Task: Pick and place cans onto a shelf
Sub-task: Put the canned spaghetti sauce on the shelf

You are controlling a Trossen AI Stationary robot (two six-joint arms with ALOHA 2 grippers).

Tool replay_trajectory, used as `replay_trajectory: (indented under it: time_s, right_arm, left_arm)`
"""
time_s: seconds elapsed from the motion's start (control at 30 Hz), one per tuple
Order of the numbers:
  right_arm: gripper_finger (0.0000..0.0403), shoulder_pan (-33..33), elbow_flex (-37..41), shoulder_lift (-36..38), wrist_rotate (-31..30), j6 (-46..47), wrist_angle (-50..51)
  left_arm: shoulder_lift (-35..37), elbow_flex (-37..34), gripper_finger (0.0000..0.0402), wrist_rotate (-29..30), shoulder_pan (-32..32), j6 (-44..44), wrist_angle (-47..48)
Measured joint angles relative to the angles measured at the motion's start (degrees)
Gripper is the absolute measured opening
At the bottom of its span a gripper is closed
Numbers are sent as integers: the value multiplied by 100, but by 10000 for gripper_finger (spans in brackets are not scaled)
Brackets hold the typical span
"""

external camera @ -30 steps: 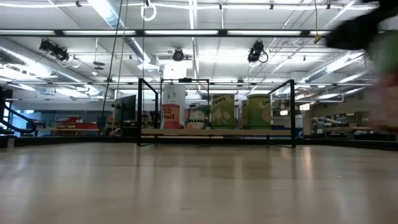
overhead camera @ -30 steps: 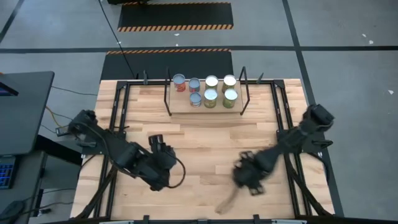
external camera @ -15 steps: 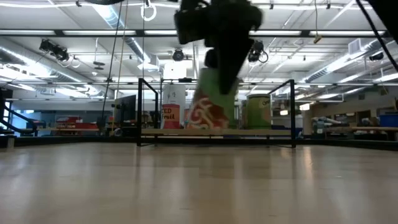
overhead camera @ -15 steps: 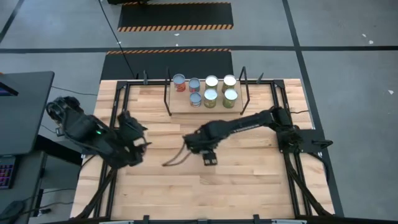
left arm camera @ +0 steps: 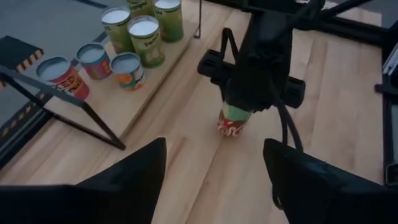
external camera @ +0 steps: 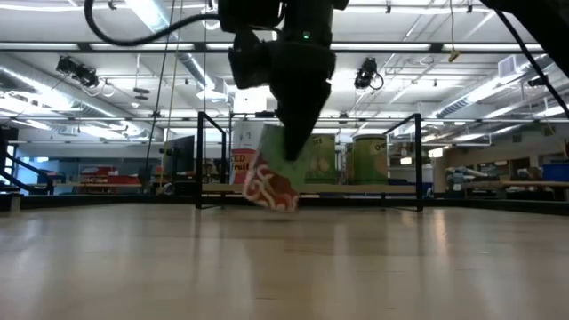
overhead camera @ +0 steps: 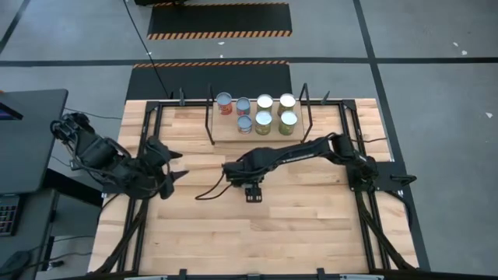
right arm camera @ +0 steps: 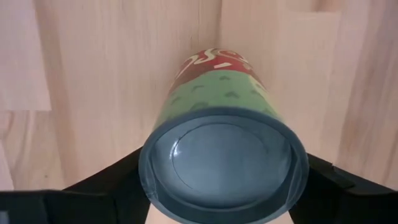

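Note:
A can (external camera: 271, 173) with a green and red label hangs over the middle of the table, with my right gripper (external camera: 289, 147) shut on it; its silvery top (right arm camera: 224, 162) fills the right wrist view. The left wrist view shows the same can (left arm camera: 233, 121) under that gripper. The shelf (overhead camera: 257, 132) stands at the table's far edge and carries several cans (overhead camera: 263, 120). My left gripper (overhead camera: 167, 169) stands open at the table's left side with nothing between its fingers (left arm camera: 124, 180). My right gripper pinches the can's side wall near its upper end (right arm camera: 155, 180) between its two fingers, one on each side. The fingers come from above and point down. The can hangs tilted below them, its red lower end (external camera: 267, 191) clear of the table.
Black wire frames (overhead camera: 210, 117) stand upright at both ends of the shelf. A black cable (overhead camera: 210, 190) loops from the right wrist toward the table's left. Black rails (overhead camera: 354, 148) run along the table's sides.
My right gripper has swung from the near right of the table to its middle, carrying the can, which now hangs lower and more tilted. My left gripper has drawn back toward the table's left edge and turned.

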State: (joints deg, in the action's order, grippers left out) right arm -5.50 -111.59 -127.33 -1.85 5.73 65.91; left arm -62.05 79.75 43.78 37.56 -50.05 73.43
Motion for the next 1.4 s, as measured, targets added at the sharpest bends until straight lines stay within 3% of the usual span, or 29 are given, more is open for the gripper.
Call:
replay_trajectory:
  time_s: [0.3,0.53,0.67,0.83,1.07,1.2,1.4]
  right_arm:
    - [378,2,4,392,101,2,-37]
    - [378,-62,11,884,99,314,468]
    - [368,-321,99,1525,-524,492,1044]
    - [362,-679,883,2766,-1091,1263,1076]
    - [361,-1006,2486,4511,-1782,2520,540]
    - [361,-1094,3249,5227,-1969,2802,133]
    - [361,-1070,3993,5840,-1978,2748,-188]
  left_arm:
    - [43,-491,318,54,-294,268,-640]
    - [-28,-493,319,-267,-904,905,-1097]
    - [-168,-634,319,-564,-1015,1072,-1344]
    - [-172,-1546,319,-731,-1055,1112,-2520]
    - [-588,-3044,318,-1564,-1687,2640,-5824]
    - [-1013,-3124,313,-1842,-2011,3117,-6723]
    - [-1793,-2693,303,-2236,-2465,2621,-6747]
